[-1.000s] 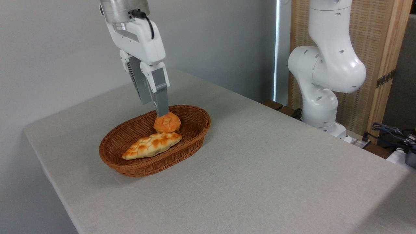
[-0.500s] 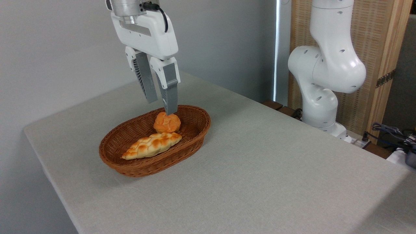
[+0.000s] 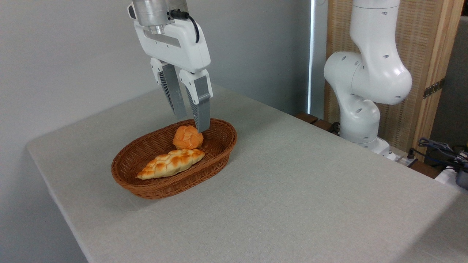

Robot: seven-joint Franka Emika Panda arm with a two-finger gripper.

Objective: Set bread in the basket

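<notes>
White two-finger gripper (image 3: 192, 123) open, empty, above oval reddish-brown wicker basket (image 3: 146, 184). Long pale golden braided loaf (image 3: 170, 163) near side; small round orange-brown knotted bun (image 3: 187, 137) touching it, far side.

One fixed camera stands off the near corner of the table (image 3: 292, 204), raised, looking down and across it toward the grey wall (image 3: 65, 54). It sits fairly close; the arm's lower part stands in the upper right of the frame.
</notes>
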